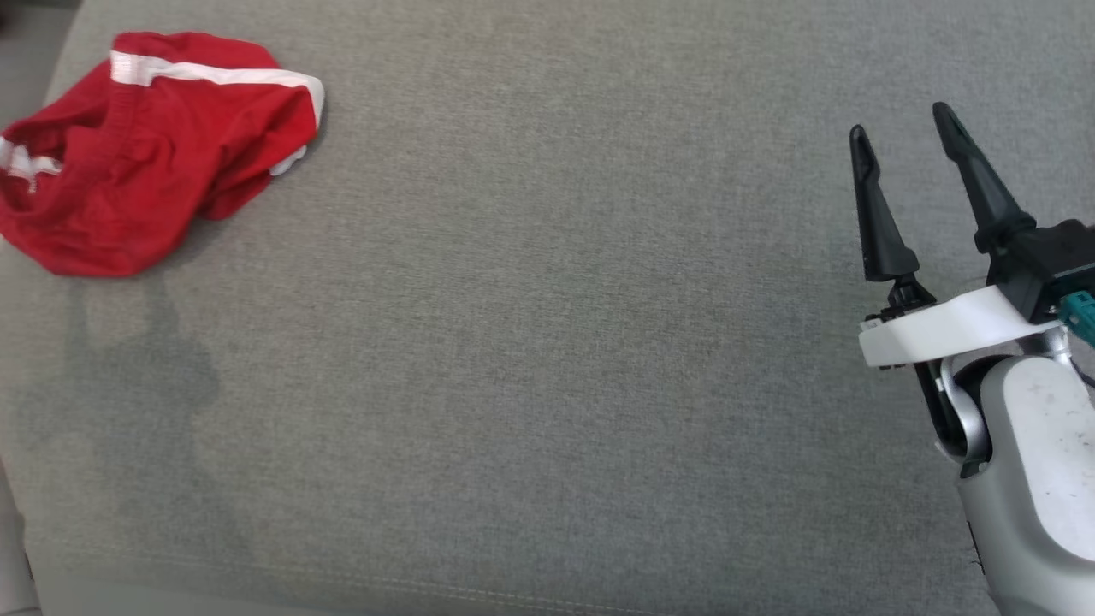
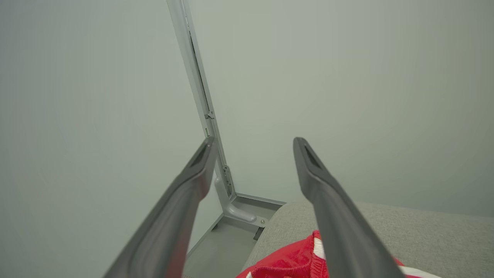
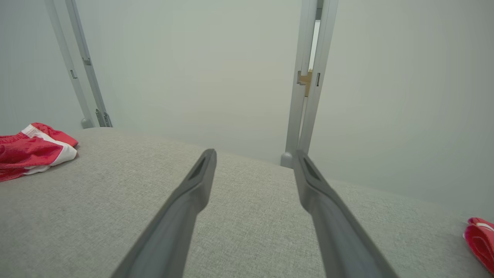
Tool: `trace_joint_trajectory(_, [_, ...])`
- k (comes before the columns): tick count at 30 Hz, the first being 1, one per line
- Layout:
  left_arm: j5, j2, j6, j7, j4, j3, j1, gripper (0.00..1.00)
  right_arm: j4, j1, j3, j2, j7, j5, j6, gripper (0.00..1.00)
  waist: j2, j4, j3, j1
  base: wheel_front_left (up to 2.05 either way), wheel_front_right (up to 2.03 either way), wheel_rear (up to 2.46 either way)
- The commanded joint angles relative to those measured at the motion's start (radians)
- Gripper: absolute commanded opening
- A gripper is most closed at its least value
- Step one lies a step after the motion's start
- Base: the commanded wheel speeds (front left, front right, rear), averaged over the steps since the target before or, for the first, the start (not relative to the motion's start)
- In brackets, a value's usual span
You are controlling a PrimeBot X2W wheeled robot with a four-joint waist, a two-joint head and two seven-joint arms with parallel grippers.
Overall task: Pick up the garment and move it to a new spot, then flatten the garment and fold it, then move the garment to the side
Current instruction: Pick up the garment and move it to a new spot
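Note:
The garment (image 1: 145,145) is a crumpled red piece with white trim, bunched at the far left of the grey padded surface (image 1: 530,342). In the head view my right gripper (image 1: 900,121) hovers at the right side, far from the garment, open with nothing between its fingers. The right wrist view shows the same open gripper (image 3: 254,153) above bare grey fabric, with the garment (image 3: 31,148) off to its left. My left gripper (image 2: 254,139) is open and empty, pointing at a pale wall, and the garment (image 2: 293,258) lies just below its fingers.
Pale wall panels with metal posts (image 3: 308,77) stand close behind the surface; one post (image 2: 200,96) rises at its back left corner. A small red and white thing (image 3: 480,239) lies on the surface at the right edge of the right wrist view.

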Motion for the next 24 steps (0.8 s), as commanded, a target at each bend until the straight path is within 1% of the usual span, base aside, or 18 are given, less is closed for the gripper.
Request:
trace_joint_trajectory(1, [0.004,0.023,-0.005,0.0,0.029,-0.007,-0.039,1.0,-0.028,-0.016,-0.006,-0.006,0.01,-0.01,-0.001,1.0,0.0,-0.102,0.117,0.0,0.0,0.0,0.0])
trace_joint_trajectory(4, [0.0,0.055,-0.01,0.0,0.105,-0.02,-0.108,1.0,-0.075,-0.019,-0.016,-0.012,0.026,-0.016,-0.001,1.0,0.0,-0.131,0.156,0.0,0.0,0.0,0.0])
trace_joint_trajectory(9, [-0.023,0.105,-0.016,0.032,0.259,-0.047,-0.205,1.0,-0.142,-0.009,-0.029,-0.022,0.053,-0.022,-0.001,1.0,0.0,-0.163,0.205,0.0,0.0,0.0,0.0])
trace_joint_trajectory(13, [-0.035,0.131,-0.023,0.075,0.377,-0.089,-0.268,1.0,-0.179,-0.003,-0.041,-0.034,0.069,-0.023,-0.001,1.0,0.0,-0.173,0.233,0.0,0.0,0.0,0.0])
trace_joint_trajectory(16, [-0.057,0.133,-0.022,0.121,0.467,-0.127,-0.301,1.0,-0.198,0.0,-0.05,-0.04,0.077,-0.026,-0.001,1.0,0.0,-0.172,0.245,0.0,0.0,0.0,0.0])
trace_joint_trajectory(17, [-0.087,0.125,-0.022,0.166,0.519,-0.16,-0.316,1.0,-0.208,0.003,-0.051,-0.042,0.085,-0.028,-0.001,1.0,0.0,-0.168,0.249,0.0,0.0,0.0,0.0])
trace_joint_trajectory(18, [-0.098,0.122,-0.022,0.181,0.534,-0.181,-0.321,1.0,-0.211,0.004,-0.05,-0.043,0.085,-0.028,-0.001,1.0,0.0,-0.166,0.25,0.0,0.0,0.0,0.0])
trace_joint_trajectory(19, [-0.134,0.127,-0.021,0.23,0.573,-0.212,-0.33,1.0,-0.218,0.003,-0.05,-0.045,0.091,-0.029,-0.001,1.0,0.0,-0.16,0.254,0.0,0.0,0.0,0.0])
trace_joint_trajectory(21, [-0.159,0.127,-0.021,0.296,0.61,-0.251,-0.33,1.0,-0.22,0.001,-0.048,-0.05,0.096,-0.029,-0.001,1.0,0.0,-0.154,0.254,0.0,0.0,0.0,0.0])
trace_joint_trajectory(22, [-0.199,0.118,-0.021,0.375,0.649,-0.283,-0.323,1.0,-0.222,-0.003,-0.043,-0.053,0.101,-0.028,-0.001,1.0,0.0,-0.149,0.254,0.0,0.0,0.0,0.0])
trace_joint_trajectory(24, [-0.24,0.113,-0.021,0.439,0.667,-0.307,-0.321,1.0,-0.223,-0.006,-0.038,-0.056,0.103,-0.027,-0.001,1.0,0.0,-0.147,0.253,0.0,0.0,0.0,0.0])
